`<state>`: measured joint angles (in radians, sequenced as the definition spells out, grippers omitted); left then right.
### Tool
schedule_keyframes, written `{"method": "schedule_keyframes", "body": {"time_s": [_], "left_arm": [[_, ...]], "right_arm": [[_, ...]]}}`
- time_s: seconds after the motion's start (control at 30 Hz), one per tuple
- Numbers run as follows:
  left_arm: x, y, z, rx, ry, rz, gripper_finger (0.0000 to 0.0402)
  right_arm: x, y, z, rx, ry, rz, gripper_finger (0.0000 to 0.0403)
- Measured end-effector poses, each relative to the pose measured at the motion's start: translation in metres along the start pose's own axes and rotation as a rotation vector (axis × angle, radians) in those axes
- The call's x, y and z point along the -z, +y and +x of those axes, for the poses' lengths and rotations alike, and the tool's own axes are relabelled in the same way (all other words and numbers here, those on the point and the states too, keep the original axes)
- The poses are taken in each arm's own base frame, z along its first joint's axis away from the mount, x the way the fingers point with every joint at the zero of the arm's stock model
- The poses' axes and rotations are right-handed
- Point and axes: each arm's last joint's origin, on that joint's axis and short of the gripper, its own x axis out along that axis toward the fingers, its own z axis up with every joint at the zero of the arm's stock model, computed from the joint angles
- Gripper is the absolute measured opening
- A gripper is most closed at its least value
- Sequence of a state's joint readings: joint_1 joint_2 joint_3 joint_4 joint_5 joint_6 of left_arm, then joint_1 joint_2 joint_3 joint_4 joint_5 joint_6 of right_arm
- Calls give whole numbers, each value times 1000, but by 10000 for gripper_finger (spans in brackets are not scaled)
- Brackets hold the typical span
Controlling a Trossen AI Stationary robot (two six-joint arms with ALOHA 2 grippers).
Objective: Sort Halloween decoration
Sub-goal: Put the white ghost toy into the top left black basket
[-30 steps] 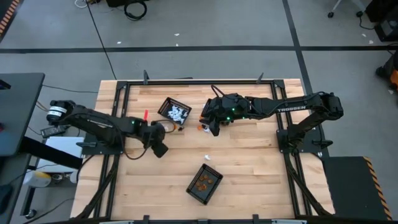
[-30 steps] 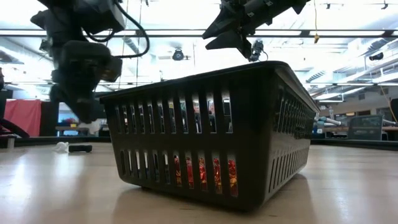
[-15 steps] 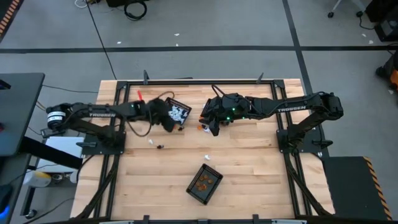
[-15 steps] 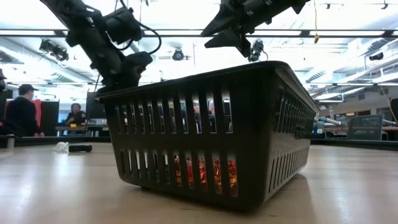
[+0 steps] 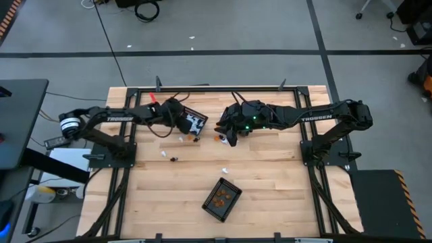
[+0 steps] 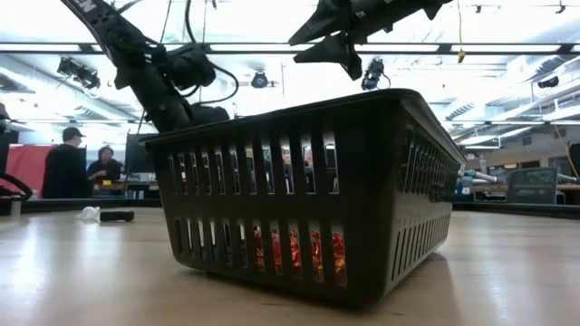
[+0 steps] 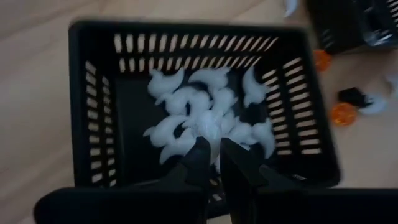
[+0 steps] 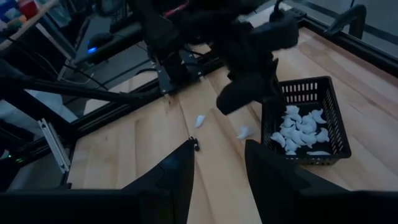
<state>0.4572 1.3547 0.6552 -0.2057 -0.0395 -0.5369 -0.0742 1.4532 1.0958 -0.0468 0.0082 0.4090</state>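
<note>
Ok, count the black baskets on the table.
2: a basket of white trinkets under the left gripper; a basket of orange trinkets toward the table's front. Another may hide beneath the right arm.

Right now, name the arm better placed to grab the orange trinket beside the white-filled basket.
Right. The right gripper, open, hovers next to the orange trinket, while the left gripper is over the basket of white pieces.
</note>
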Motion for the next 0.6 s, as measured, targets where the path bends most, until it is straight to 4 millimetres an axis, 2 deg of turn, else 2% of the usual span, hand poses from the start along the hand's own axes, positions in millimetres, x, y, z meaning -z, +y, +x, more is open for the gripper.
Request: {"method": "schedule_keyframes", "body": {"time_s": [0.23, 0.47, 0.6], "left_arm": [[5, 3, 13, -51, 38, -14, 40], [3, 2, 13, -44, 23, 8, 42], [3, 2, 14, -41, 19, 13, 61]], "right_arm": [[0, 0, 0, 0, -2, 15, 147], [0, 0, 0, 1, 1, 39, 147], [0, -1, 0, 19, -5, 41, 147]]}}
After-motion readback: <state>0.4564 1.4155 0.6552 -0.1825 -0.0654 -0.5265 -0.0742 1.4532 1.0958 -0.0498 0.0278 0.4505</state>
